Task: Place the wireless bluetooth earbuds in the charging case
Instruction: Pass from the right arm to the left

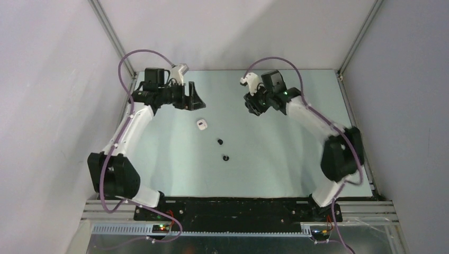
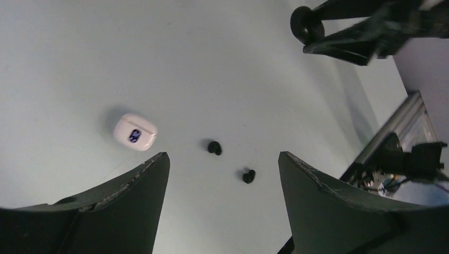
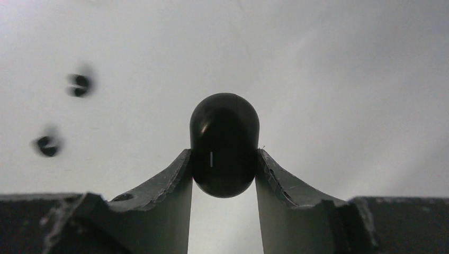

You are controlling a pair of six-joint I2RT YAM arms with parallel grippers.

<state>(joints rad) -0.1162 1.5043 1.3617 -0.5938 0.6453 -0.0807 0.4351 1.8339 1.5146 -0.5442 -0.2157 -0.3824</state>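
Near the middle of the counter [image 1: 275, 169] lay the nearer black earbud [image 1: 226, 157], with the farther black earbud [image 1: 219, 141] close at its 11 o'clock, not touching. The shut white case [image 1: 201, 124] sat at 10 o'clock of both. Beyond it, at 11 o'clock, the left claw [image 1: 193, 100] hung spread wide and empty. At 2 o'clock from the earbuds, the right claw [image 1: 255, 107] was clamped on the black case [image 3: 224, 116].

Glossy black case [image 3: 224, 145], smooth white case [image 2: 135, 132], seemingly matt table [image 1: 275, 153]
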